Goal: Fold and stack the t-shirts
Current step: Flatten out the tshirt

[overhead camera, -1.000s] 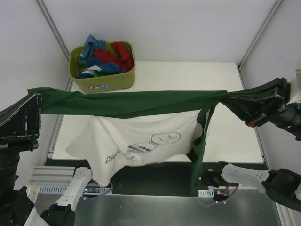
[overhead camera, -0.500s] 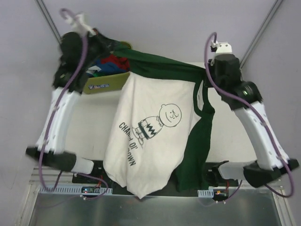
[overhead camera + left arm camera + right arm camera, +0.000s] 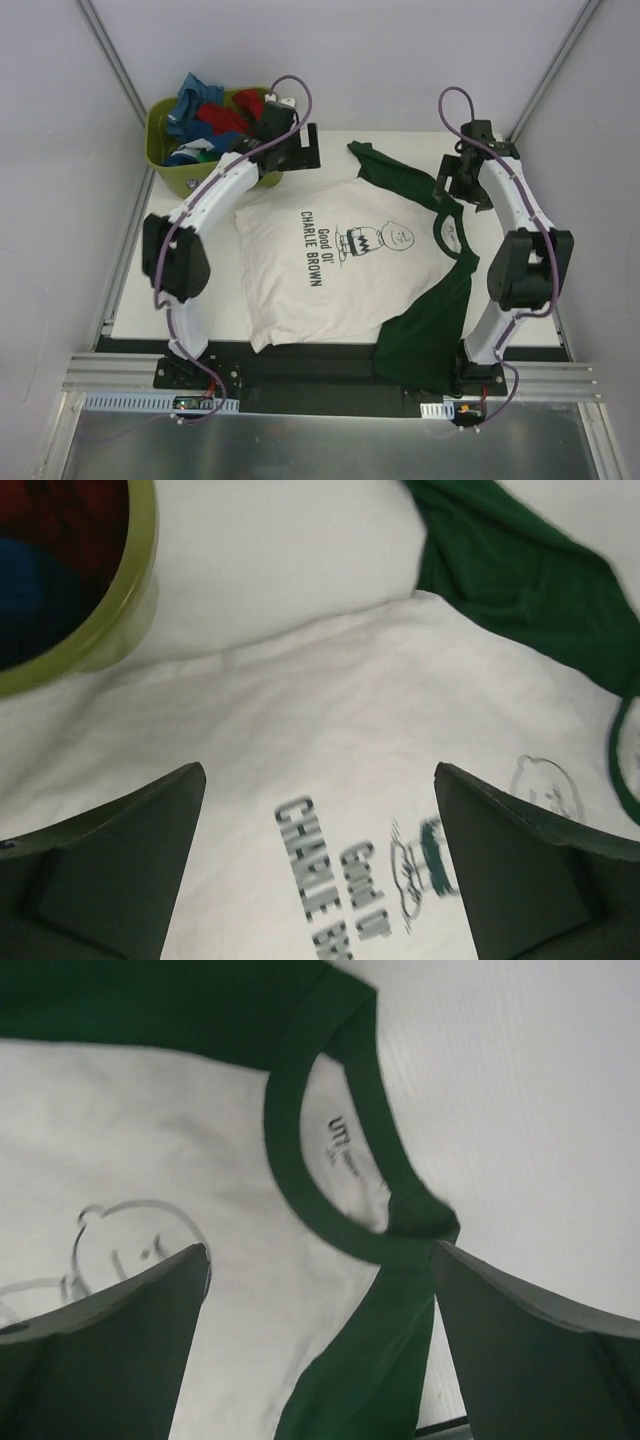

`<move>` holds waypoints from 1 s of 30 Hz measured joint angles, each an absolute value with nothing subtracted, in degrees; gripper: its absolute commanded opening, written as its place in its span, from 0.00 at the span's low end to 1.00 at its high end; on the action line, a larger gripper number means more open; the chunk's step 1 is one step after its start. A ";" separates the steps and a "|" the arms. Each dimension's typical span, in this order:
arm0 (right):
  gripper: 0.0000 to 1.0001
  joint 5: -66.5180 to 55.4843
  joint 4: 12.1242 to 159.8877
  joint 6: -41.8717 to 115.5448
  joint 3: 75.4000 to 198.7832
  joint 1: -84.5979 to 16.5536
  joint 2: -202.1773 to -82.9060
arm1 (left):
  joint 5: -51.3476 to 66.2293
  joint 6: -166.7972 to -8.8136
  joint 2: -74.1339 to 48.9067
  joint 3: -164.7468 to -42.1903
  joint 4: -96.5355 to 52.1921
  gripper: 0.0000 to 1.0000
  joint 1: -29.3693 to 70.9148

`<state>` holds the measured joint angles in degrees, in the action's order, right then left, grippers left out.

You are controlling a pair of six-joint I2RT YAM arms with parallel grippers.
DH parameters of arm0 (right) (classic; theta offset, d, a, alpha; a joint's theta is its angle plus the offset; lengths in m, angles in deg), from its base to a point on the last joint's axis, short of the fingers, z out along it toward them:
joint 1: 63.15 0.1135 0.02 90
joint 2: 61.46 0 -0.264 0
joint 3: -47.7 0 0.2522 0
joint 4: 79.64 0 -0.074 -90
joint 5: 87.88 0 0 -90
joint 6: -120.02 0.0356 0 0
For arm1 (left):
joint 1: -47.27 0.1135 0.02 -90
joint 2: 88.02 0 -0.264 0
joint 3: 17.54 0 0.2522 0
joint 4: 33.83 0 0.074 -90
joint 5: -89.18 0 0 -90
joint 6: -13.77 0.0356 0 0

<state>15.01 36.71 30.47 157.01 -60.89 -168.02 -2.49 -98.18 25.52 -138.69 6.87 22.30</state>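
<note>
On the white table point(image 3: 400, 140), a cream t-shirt point(image 3: 330, 285) spread nearly flat, front side up, with its collar point(image 3: 445, 230) toward the right arm and its hem toward the left arm. Across the chest, a black cartoon print point(image 3: 345, 240) of a round-headed boy beside the words "Good Ol' Charlie Brown". On the far part of the table, one dark green sleeve point(image 3: 390, 175) lying loose and a little crumpled. Over the near table edge, the other dark green sleeve point(image 3: 425, 340) draped down in front of the right arm's base. Along the near hem, a few soft wrinkles.

Above the shirt's far hem corner, just beside the tub, the left gripper point(image 3: 298, 150), jaws spread wide and holding nothing. Seen from the left wrist, cream cloth and the start of the lettering below the two dark fingers.

Above the collar, the right gripper point(image 3: 462, 180), jaws likewise spread wide and empty. Seen from the right wrist, the green neck band curving below the fingers, with a small printed label inside the neck.

At the far left corner of the table, an olive-green plastic tub point(image 3: 175, 175) holding a loose pile of other t-shirts point(image 3: 215, 115), blue, red and green.
</note>
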 measured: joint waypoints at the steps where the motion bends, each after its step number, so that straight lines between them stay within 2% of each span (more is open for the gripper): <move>1: 0.97 14.27 36.76 30.78 155.58 -60.54 -164.61 | -2.60 -98.22 20.42 -134.54 6.17 0.99 21.80; 7: 0.97 6.73 41.76 32.39 137.49 -56.43 -142.78 | -2.62 -101.46 -9.85 -108.01 2.08 0.99 20.68; 12: 0.97 1.04 46.35 34.62 121.25 -49.74 -133.32 | -2.01 -106.62 -22.98 -84.79 1.38 0.99 20.68; 17: 0.97 -1.36 47.84 38.14 109.40 -47.69 -132.27 | -0.31 -110.11 -28.89 -69.04 2.70 0.99 20.68; 21: 0.97 -1.38 48.25 39.69 107.43 -48.03 -133.91 | 2.49 -113.04 -31.60 -63.48 -1.15 0.99 20.68; 30: 0.97 -3.61 51.34 40.83 110.58 -54.02 -149.38 | 2.58 -115.69 -17.48 -63.81 -7.97 0.99 20.79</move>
<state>-3.61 51.34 40.83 110.58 -54.02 -149.38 2.58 -115.69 -17.48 -63.81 -7.97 20.79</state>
